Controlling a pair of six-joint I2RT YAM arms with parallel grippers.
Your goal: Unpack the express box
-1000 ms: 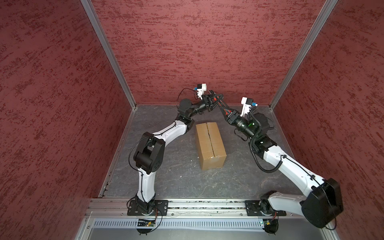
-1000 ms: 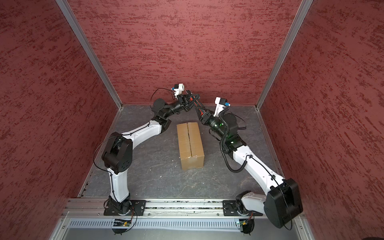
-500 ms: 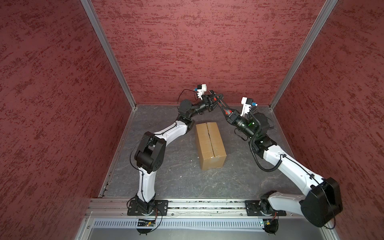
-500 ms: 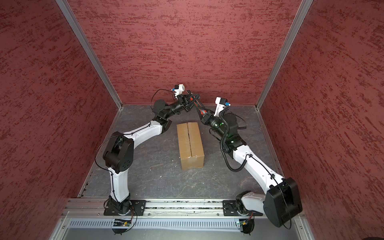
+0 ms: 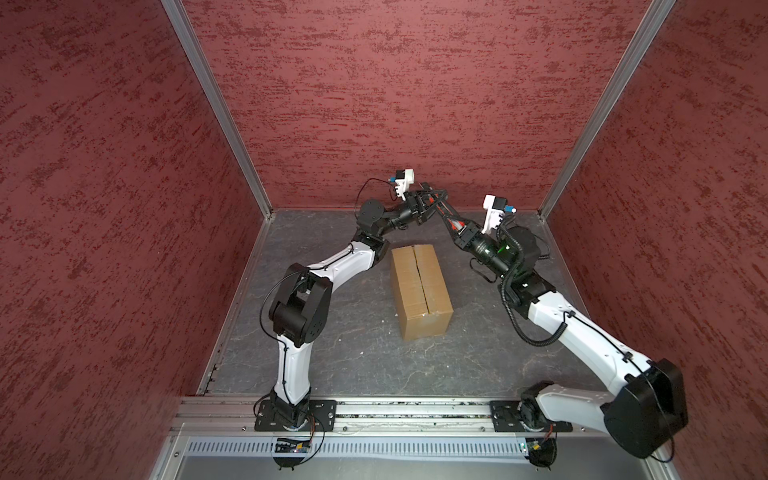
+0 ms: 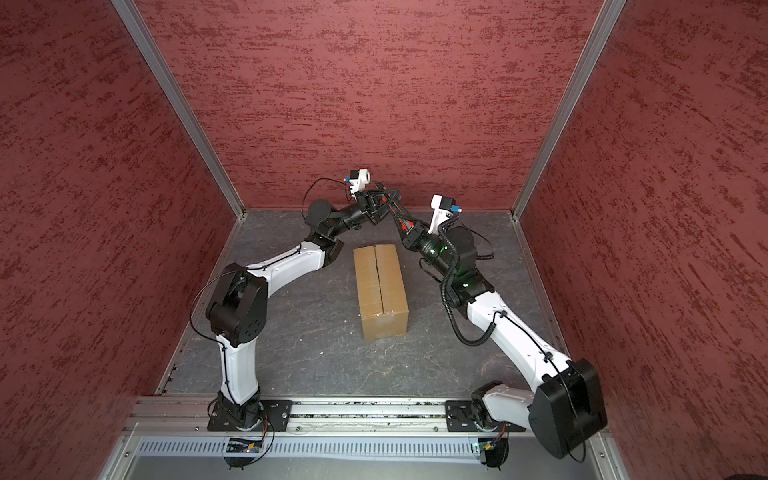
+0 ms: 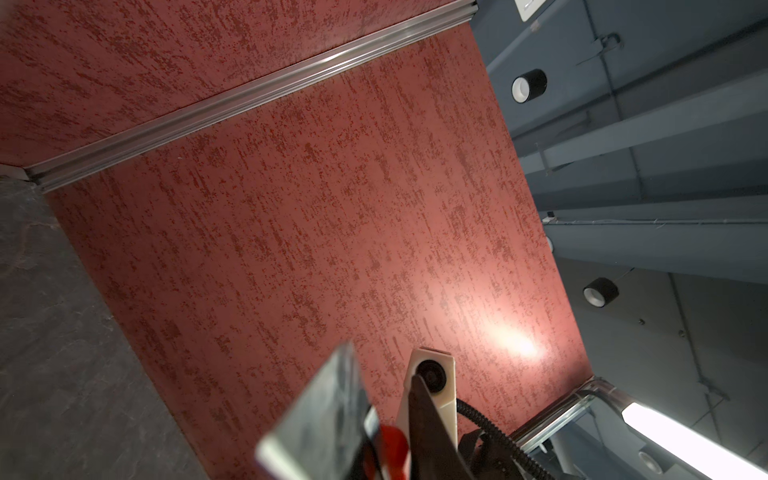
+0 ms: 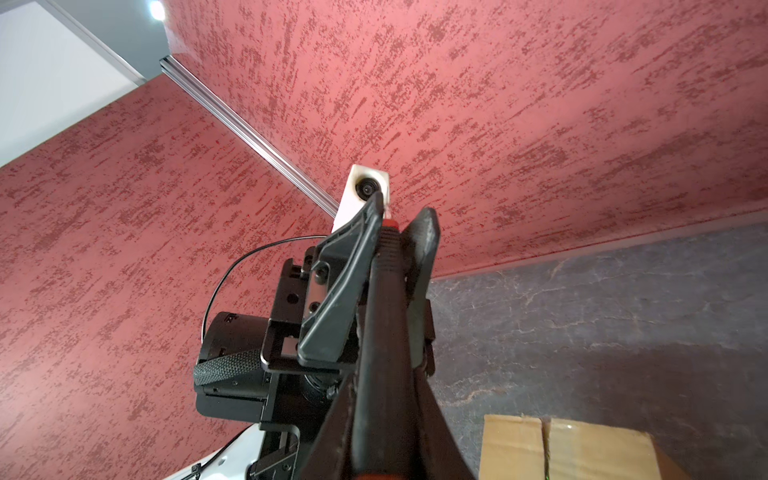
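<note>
- Red-and-black utility knife (image 8: 382,332) is clamped in the right gripper (image 5: 454,224), whose jaws press on its handle. It hangs in the air beyond the far end of the express box (image 5: 420,291).
- Its red-capped end sits between the jaws of the left gripper (image 8: 394,232). I cannot tell whether they pinch it or stand just clear.
- For a clean handover, one grip alone should carry the knife. The left jaws ought to be fully off before the right arm draws back, straight along the handle, so nothing twists it.
- A blurred flat metal piece (image 7: 320,415), close to the lens in the left wrist view, looks like the blade, so mind where it points.
- The express box stands on the grey floor (image 5: 353,365) between the arms, flaps shut and seam uncut. The cut is best begun at the end nearest the grippers.
</note>
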